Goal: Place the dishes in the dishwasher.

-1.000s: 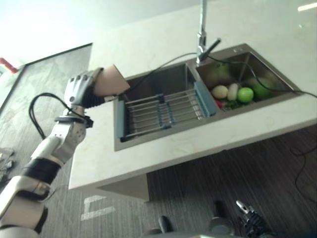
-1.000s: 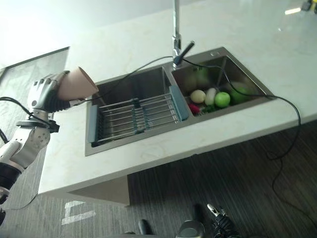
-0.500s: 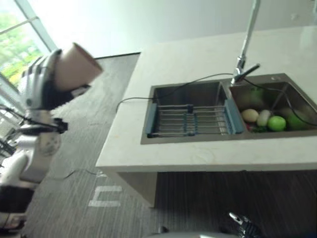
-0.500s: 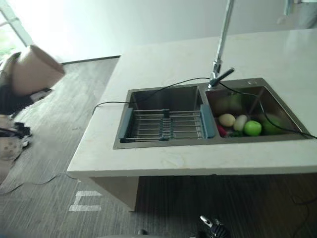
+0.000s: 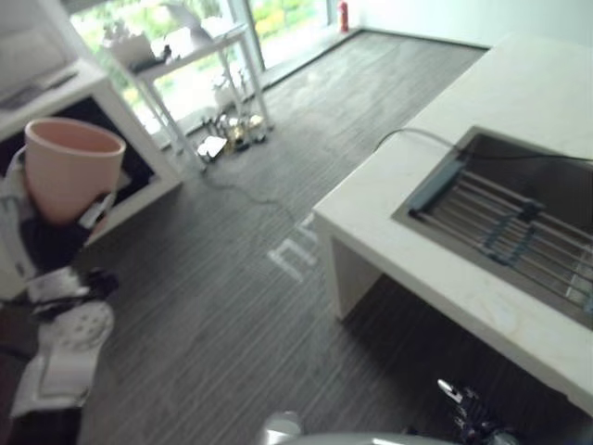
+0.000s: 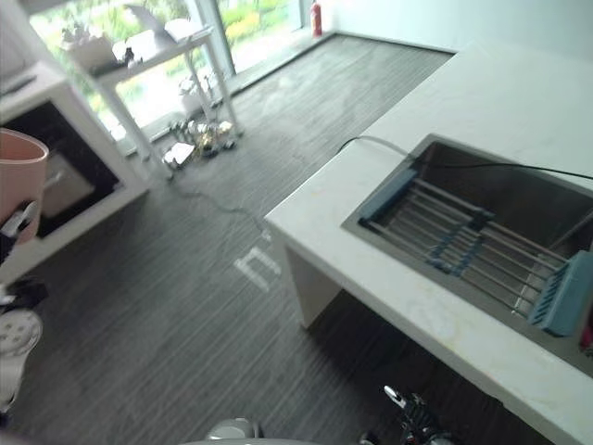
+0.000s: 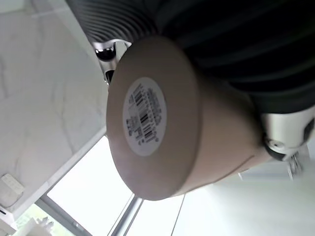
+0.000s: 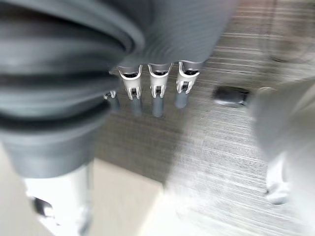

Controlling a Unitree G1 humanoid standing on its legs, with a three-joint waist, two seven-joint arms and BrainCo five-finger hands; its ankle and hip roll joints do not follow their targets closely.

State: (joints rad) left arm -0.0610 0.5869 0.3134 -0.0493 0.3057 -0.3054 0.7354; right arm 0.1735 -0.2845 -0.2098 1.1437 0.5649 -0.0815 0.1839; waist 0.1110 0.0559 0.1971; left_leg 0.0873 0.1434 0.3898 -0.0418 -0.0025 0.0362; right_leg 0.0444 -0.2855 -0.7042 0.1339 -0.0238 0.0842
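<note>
The left hand [image 5: 51,243] holds the pink cup [image 5: 72,167] upright, mouth up, at the near left over the dark striped floor [image 5: 222,306]. Its fingers are mostly hidden behind the cup in the left eye view. In the left wrist view the cup's [image 7: 167,118] base faces the camera with a white label in its middle, the hand's dark ribbed cover lies against the cup's wall, and a silver finger [image 7: 288,132] wraps the wall: the hand is clasped round the cup.

The right hand [image 8: 155,88] hangs over the floor in its own wrist view. Its silver fingers point straight down in a row, relaxed and grasping nothing; their tips are blurred.

To the right stands the pale stone counter [image 5: 435,278], its far end cut off by the frame edge. Set into it is the steel sink [image 6: 482,199], with a wire drying rack [image 6: 463,246] with blue ends lying across the basin.

Farther off at the left is a white cabinet with a dark opening [image 6: 69,181]. Beyond it a white side table [image 5: 199,56] stands before bright windows [image 6: 250,14]. Small items under the table are too blurred to identify.
</note>
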